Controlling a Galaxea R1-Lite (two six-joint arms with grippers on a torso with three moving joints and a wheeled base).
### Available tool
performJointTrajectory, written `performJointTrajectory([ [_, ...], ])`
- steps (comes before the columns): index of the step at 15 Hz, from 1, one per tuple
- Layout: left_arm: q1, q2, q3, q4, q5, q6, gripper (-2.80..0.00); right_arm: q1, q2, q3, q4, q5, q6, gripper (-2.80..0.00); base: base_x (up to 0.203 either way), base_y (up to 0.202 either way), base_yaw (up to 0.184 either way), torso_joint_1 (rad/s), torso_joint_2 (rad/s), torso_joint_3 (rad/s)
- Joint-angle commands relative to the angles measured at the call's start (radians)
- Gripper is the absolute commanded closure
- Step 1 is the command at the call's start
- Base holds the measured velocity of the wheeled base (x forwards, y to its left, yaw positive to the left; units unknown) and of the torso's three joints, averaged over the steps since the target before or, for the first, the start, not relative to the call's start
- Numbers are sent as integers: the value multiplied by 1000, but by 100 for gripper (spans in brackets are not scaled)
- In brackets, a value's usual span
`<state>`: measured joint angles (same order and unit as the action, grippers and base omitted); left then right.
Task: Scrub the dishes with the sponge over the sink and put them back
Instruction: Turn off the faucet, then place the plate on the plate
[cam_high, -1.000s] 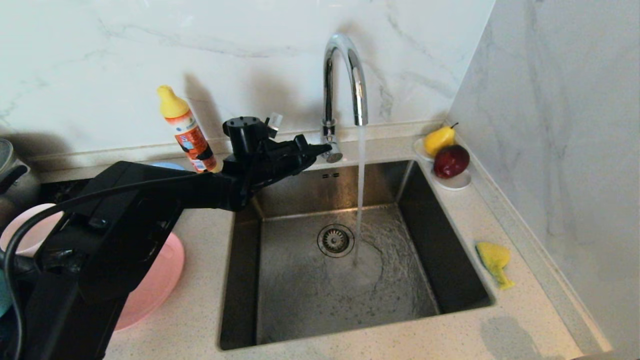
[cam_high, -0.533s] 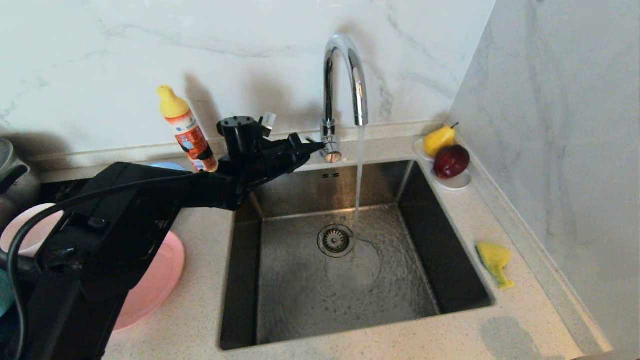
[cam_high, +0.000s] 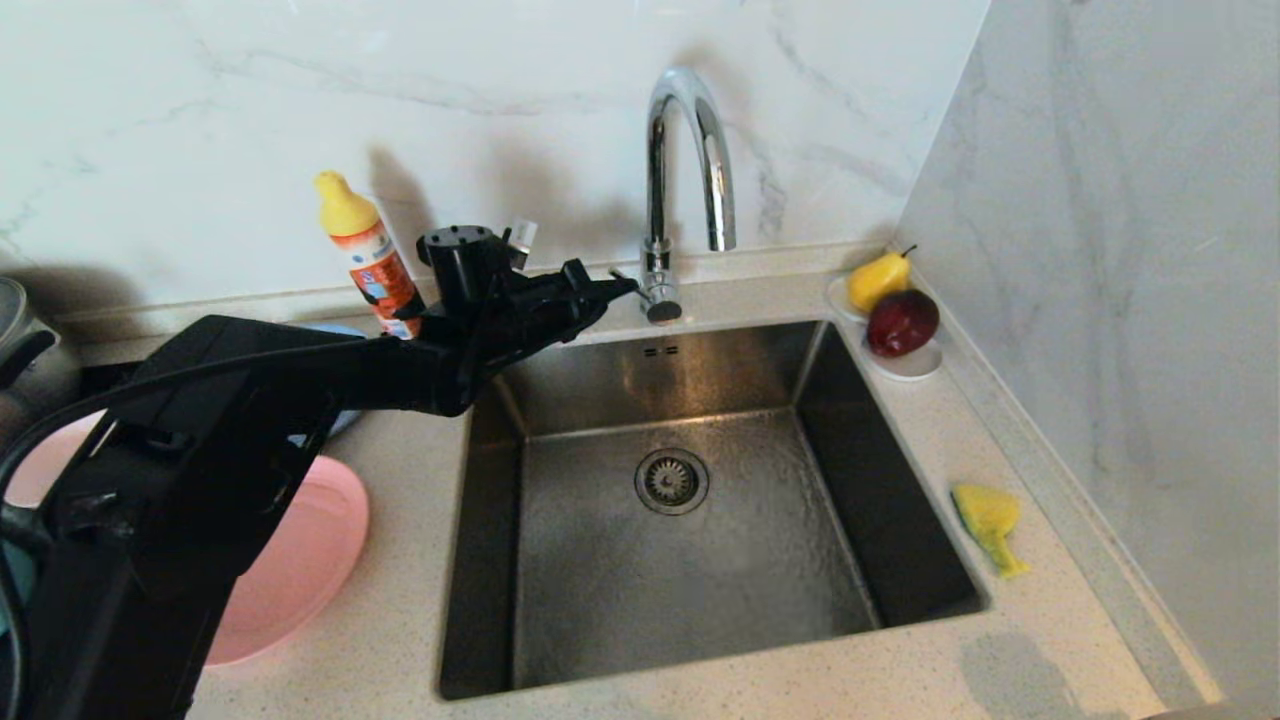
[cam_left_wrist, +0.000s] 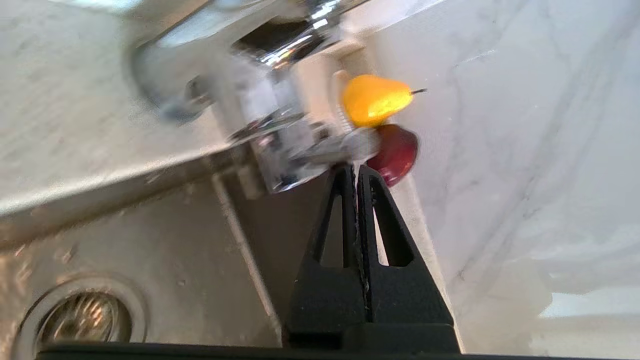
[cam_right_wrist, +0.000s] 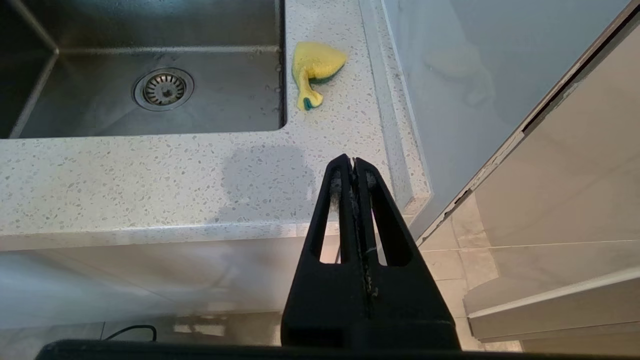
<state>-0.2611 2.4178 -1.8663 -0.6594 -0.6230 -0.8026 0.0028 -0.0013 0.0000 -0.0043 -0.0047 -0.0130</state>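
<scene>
The steel sink (cam_high: 620, 600) stands empty with no water running from the chrome tap (cam_high: 690, 130). My left gripper (cam_high: 628, 285) is shut on nothing, its tips right at the tap's lever (cam_high: 655, 298); in the left wrist view the gripper (cam_left_wrist: 356, 167) meets the blurred chrome tap (cam_left_wrist: 270, 125). The yellow-green sponge (cam_high: 988, 520) lies crumpled on the counter right of the sink, and the right wrist view shows the sponge (cam_right_wrist: 315, 65) too. A salmon-pink plate (cam_high: 310, 560) lies left of the sink, half hidden by my left arm. My right gripper (cam_right_wrist: 354, 161) hangs shut, parked off the counter's front edge.
An orange bottle (cam_high: 375, 265) with a yellow cap stands at the back wall, behind my left arm. A white dish (cam_high: 905, 365) with a pear (cam_high: 878, 280) and a dark red fruit (cam_high: 902, 322) sits in the back right corner. A steel pot (cam_high: 20, 330) is at far left.
The stream from the tap thinned and has stopped. My left gripper drew slightly left along the tap's base, and the lever turned with it.
</scene>
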Motion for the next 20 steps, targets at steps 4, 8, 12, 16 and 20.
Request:
performJointTrajectory([
  [4,-1,-333,492,-156,-20,9,0,0,-2,0,0,0,-1,0,0,0,0,0,0,0],
  [8,10,-712,813,-195,-9,95,0,0,-2,0,0,0,-1,0,0,0,0,0,0,0],
  [12,21,-972,886,158,405,294,0,2,-2,0,0,0,-1,0,0,0,0,0,0,0],
  [16,23,-1120,725,570,971,402,0,0,-2,0,0,0,-1,0,0,0,0,0,0,0],
  [20,83,-1244,715,638,1279,654,0,1,-2,0,0,0,-1,0,0,0,0,0,0,0],
])
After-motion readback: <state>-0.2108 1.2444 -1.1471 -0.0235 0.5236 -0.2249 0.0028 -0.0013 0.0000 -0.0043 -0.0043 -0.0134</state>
